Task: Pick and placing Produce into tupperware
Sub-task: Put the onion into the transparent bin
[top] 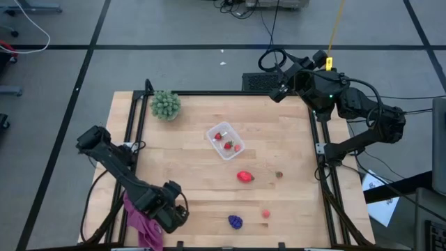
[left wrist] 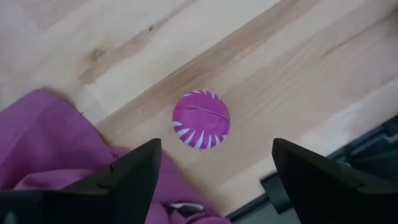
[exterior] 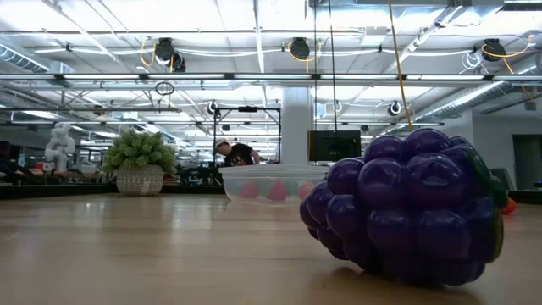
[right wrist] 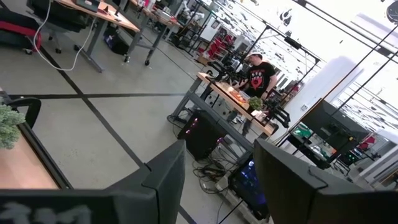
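Left hand: our left hand [top: 169, 213] sits at the lower left of the high view, over the counter's near edge beside the magenta cloth [top: 141, 222]. Its fingers [left wrist: 134, 171] are spread wide with nothing between them, framing a magenta ball with white stripes [left wrist: 201, 119] that lies on the wood just beside the cloth. We judge the wide spread is there to straddle this piece for a pick.

Right hand: our right hand [top: 279, 89] waits at the upper right of the high view, off the counter's far edge. Its fingers [right wrist: 163, 176] stand apart and empty, looking out into the room.

Tupperware: the tupperware [top: 226, 141] lies at mid-frame on the counter [top: 195, 178], tilted relative to the edges, with a few red and pink pieces already inside.

Produce still out: a red piece [top: 244, 176] below the tupperware, a purple grape cluster [top: 235, 222] and a small pink piece [top: 265, 214] near the lower edge, a tiny brownish piece [top: 279, 174] to the right.

Plant: the spiky green plant [top: 166, 104] stands at upper left, well apart.

Progress: partly done, we judge; several pieces remain.
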You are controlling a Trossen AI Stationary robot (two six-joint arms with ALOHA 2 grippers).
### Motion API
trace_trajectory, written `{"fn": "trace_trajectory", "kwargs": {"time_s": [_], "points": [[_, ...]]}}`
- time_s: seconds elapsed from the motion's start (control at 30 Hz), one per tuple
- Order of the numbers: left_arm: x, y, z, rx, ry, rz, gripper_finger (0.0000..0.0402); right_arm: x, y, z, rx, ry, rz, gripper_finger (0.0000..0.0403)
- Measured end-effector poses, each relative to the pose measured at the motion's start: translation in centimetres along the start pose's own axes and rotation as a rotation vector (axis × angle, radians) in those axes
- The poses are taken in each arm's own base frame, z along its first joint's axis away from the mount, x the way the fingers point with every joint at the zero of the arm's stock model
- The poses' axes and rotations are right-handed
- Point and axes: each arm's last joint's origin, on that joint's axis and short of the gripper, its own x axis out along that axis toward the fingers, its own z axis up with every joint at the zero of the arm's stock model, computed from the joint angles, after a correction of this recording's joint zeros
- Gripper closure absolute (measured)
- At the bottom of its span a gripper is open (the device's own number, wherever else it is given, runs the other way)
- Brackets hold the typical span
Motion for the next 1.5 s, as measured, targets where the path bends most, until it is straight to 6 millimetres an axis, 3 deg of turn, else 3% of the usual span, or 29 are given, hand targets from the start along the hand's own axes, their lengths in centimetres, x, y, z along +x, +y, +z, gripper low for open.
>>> {"fn": "trace_trajectory", "kwargs": {"time_s": [0.5, 0.9, 1.13, 1.5], "points": [[4.4, -2.1, -0.7, -0.015, 0.03, 0.039, 0.0082, 0.0, 0.0, 0.0, 0.003, -0.001, 0.003, 0.0222], [4.8, -1.8, -0.7, -0.015, 0.03, 0.072, 0.0082, 0.0, 0.0, 0.0, 0.01, -0.001, 0.003, 0.0222], [6.4, -0.5, -0.7, -0.052, 0.059, 0.142, 0.008, 0.0, 0.0, 0.0, 0.005, 0.001, 0.004, 0.0222], [8.5, -0.2, -0.7, -0.045, 0.074, 0.067, 0.0077, 0.0, 0.0, 0.0, 0.004, 0.002, 0.004, 0.0222]]}}
